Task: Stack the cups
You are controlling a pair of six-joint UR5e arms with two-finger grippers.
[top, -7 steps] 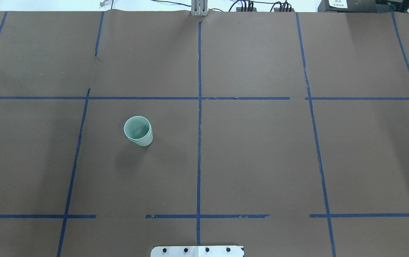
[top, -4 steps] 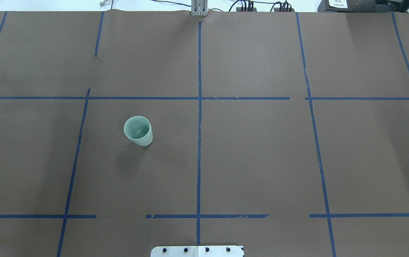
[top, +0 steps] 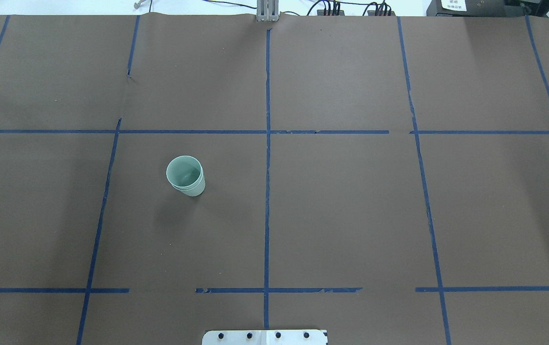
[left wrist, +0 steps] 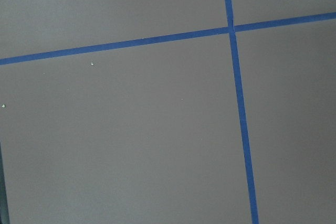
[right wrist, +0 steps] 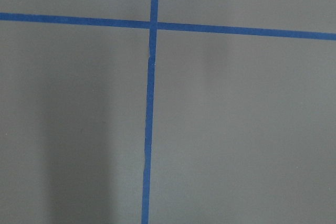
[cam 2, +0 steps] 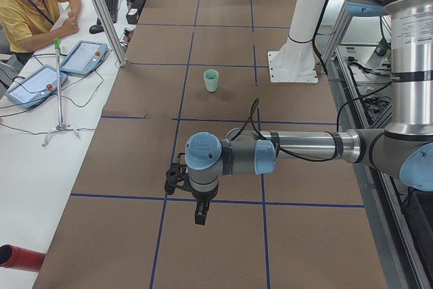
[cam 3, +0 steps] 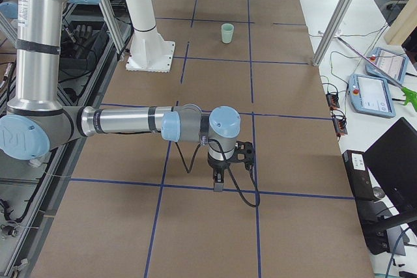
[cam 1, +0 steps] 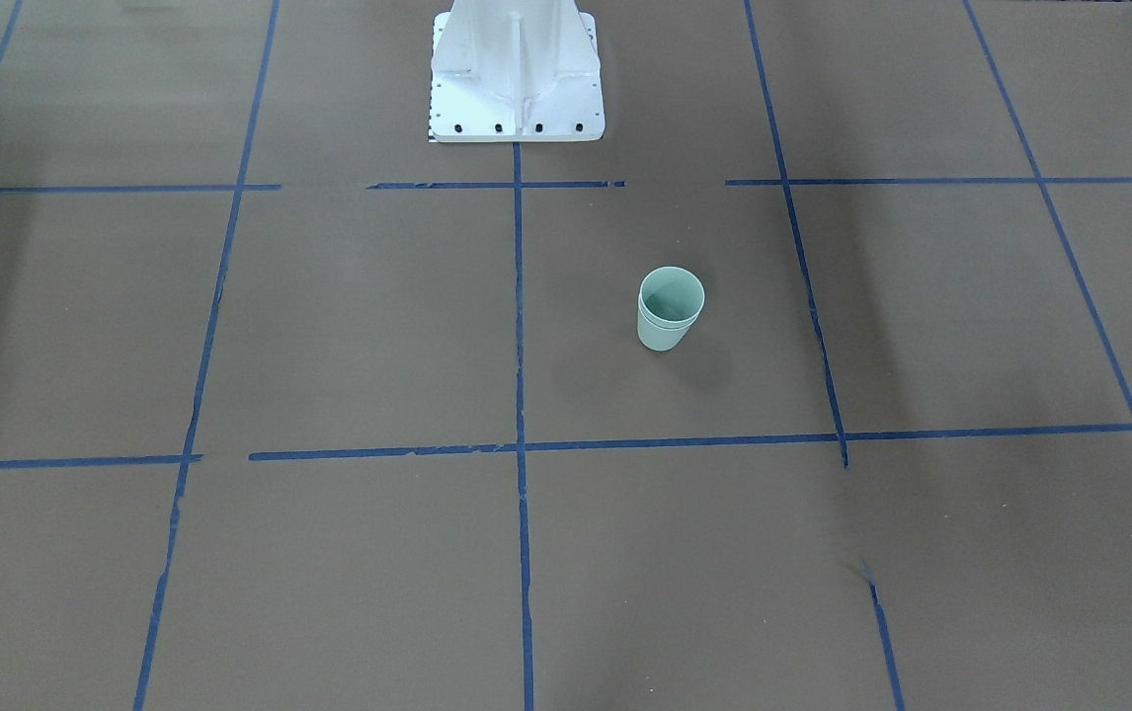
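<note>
Cups: both cups (top: 186,176) are nested one inside the other, standing upright and mouth up on the brown table (top: 351,215). The inner rim sits just above the outer one.

Cups' spot: they're on my left half of the table, in the middle square just beside the centre tape line, with bare paper all round them. From across the table (cam 1: 670,316) they stand a little forward of my white pedestal (cam 1: 517,69).

Left gripper: my left gripper (cam 2: 201,214) hangs pointing down over a tape crossing at my left end of the table. It shows only in the side view, dark and small, so I cannot tell whether those fingers are released or clenched.

Left versus cups: the cups (cam 2: 211,80) are well apart from it, further along the table towards the middle. Nothing of mine touches them.

Right gripper: my right gripper (cam 3: 218,183) also points down over the paper at the opposite end. Again it shows only in a side view, so its grip I cannot tell.

Right versus cups: the cups (cam 3: 227,33) are far off at the other end, well apart.

Wrist views: both show just brown paper and crossing blue tape lines (left wrist: 239,129).

Sideline: an operator (cam 2: 27,5) in yellow sits at the bench.
</note>
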